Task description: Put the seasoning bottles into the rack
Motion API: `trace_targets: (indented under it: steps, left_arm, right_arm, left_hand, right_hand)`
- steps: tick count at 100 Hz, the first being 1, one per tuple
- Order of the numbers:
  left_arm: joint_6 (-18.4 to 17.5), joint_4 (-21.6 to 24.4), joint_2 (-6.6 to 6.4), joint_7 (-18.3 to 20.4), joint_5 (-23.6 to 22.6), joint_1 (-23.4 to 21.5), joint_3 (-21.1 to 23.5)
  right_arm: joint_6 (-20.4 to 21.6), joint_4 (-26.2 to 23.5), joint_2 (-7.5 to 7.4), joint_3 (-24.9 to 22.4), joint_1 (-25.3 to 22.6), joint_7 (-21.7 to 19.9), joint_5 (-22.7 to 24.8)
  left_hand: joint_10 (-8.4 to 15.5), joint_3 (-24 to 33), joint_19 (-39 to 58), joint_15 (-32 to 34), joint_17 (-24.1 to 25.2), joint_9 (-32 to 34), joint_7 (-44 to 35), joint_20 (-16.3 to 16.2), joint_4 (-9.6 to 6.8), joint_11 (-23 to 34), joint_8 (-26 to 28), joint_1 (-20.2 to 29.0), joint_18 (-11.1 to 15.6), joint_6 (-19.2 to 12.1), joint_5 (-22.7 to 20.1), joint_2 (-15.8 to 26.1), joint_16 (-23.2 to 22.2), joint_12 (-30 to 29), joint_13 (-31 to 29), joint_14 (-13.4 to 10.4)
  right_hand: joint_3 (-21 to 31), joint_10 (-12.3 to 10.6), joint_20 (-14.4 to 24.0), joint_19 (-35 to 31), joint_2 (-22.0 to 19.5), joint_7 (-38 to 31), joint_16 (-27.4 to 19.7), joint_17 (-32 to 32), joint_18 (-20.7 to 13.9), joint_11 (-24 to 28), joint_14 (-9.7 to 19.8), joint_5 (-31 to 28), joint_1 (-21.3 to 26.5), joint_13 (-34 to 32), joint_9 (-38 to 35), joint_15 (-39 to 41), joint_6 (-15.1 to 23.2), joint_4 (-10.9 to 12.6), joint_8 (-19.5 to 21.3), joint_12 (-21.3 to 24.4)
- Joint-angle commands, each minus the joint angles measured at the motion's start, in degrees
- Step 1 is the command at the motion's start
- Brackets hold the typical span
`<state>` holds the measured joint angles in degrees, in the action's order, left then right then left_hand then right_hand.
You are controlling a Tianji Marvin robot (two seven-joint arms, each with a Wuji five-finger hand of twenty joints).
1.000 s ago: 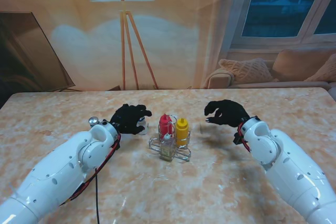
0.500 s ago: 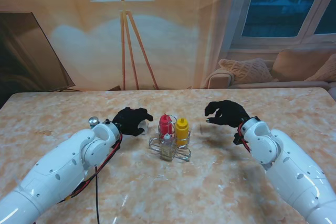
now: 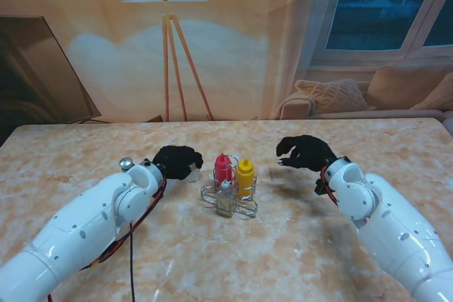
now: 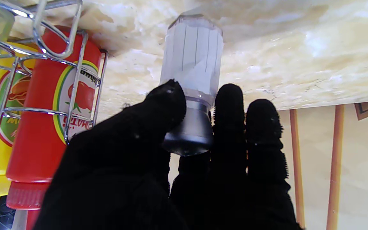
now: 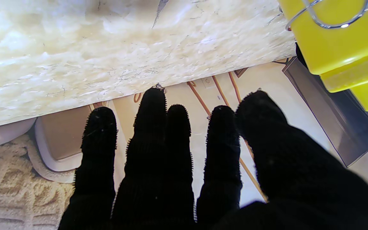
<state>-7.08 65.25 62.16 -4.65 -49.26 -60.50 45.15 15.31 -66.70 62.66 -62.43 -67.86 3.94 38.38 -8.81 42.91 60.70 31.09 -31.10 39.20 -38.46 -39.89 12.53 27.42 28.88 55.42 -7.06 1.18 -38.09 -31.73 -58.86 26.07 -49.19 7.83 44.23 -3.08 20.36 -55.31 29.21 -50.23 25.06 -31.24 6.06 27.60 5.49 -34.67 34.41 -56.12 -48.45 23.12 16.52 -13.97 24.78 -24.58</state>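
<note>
My left hand is just above the marble table, just to the left of the wire rack. In the left wrist view, the fingers and thumb of this hand are closed around the metal cap of a clear glass shaker. The shaker stands upright on the table with its faceted body showing beyond my fingertips. I read this hand as closed on the shaker.

Immediately to the right of that hand, the rack holds a red ketchup bottle and a yellow mustard bottle side by side at its far side. A small glass bottle occupies the compartment nearer to me. In the left wrist view the ketchup bottle sits inside the wire frame, just beside my thumb.

My right hand hovers to the right of the rack, apart from it. Its fingers are loosely curled and spread, and they hold nothing. In the right wrist view, the mustard bottle lies off to the thumb side, clear of the hand.
</note>
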Motion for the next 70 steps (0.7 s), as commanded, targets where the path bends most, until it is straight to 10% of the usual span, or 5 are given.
trace_targets:
  steps: [1,29,70]
  left_arm:
    - [0.4,-0.3,0.33,0.6,0.2,0.2,-0.1]
    - [0.4,-0.1,0.56,0.0,0.7,0.0,0.4]
    - [-1.3,4.5,-0.18,1.7,-0.7,-3.0,4.9]
  right_arm:
    - [-0.1,0.1,0.41,0.2,-0.3,-0.7,0.2]
    - [-0.2,0.4,0.41,0.4,0.0,-0.7,0.2]
    - [-0.2,0.5,0.44,0.5,0.0,-0.9,-0.1]
  left_hand:
    - [0.8,-1.9,1.6,0.3,-2.0,3.7,-5.8,1.4,0.65,0.3,-0.7,4.7,2.6,-0.6,-2.4,-1.3,-2.1,4.8,-3.3,-2.5]
    - [2.2,-4.5,1.4,1.4,-6.2,17.2,-14.7,2.2,-0.39,-10.0,-3.9,7.9,3.9,-3.2,-5.6,-0.4,-0.7,16.0,-8.0,-4.0]
    - [3.0,-4.2,1.6,2.3,-8.1,21.4,-15.7,1.9,-0.73,-8.8,-4.2,8.2,2.5,-3.2,-7.1,-0.6,-0.1,17.0,-10.6,-4.0]
  right_hand:
    - [0.6,-0.2,0.8,-1.0,0.1,-0.7,1.5,0.7,0.3,0.3,-0.1,0.5,0.3,0.8,-1.1,0.9,1.1,-0.3,-0.3,-2.3]
    - [0.9,0.0,0.8,-1.0,0.3,-0.7,1.5,0.6,0.3,0.4,-0.2,0.4,0.4,0.8,-1.2,0.9,0.7,-0.4,-0.4,-2.4]
    - [1.1,0.0,0.8,-1.0,0.3,-0.7,1.5,0.5,0.4,0.4,-0.1,0.2,0.3,0.8,-1.1,0.9,0.6,-0.4,-0.6,-2.3]
